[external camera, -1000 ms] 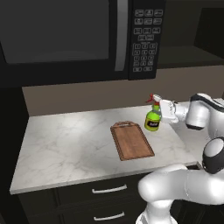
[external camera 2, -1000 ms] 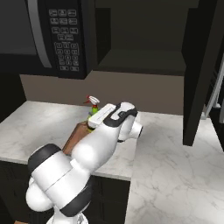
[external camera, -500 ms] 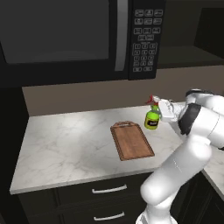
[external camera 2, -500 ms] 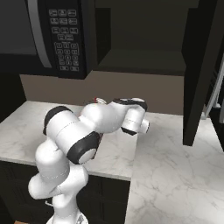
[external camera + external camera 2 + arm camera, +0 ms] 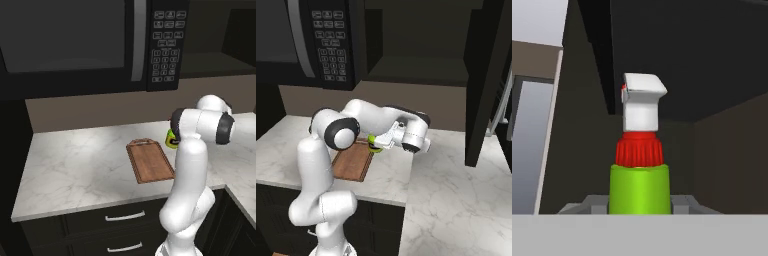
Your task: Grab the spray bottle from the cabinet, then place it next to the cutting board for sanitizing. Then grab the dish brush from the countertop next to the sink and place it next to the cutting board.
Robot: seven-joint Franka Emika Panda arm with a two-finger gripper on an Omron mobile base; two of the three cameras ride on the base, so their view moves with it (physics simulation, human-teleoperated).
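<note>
The gripper (image 5: 377, 143) pinches the spray bottle (image 5: 639, 187): in the hand view the lime-green body stands between the two fingers, its red collar and white trigger nozzle rising beyond the tips. From the right base view the bottle's green base peeks out just past the fingers, above the far corner of the cutting board (image 5: 352, 164), which lies on the countertop (image 5: 75, 167) below the fingers; whether the bottle touches anything I cannot tell

Microwave keypad (image 5: 165, 47) markings too small; unreadable.
</note>
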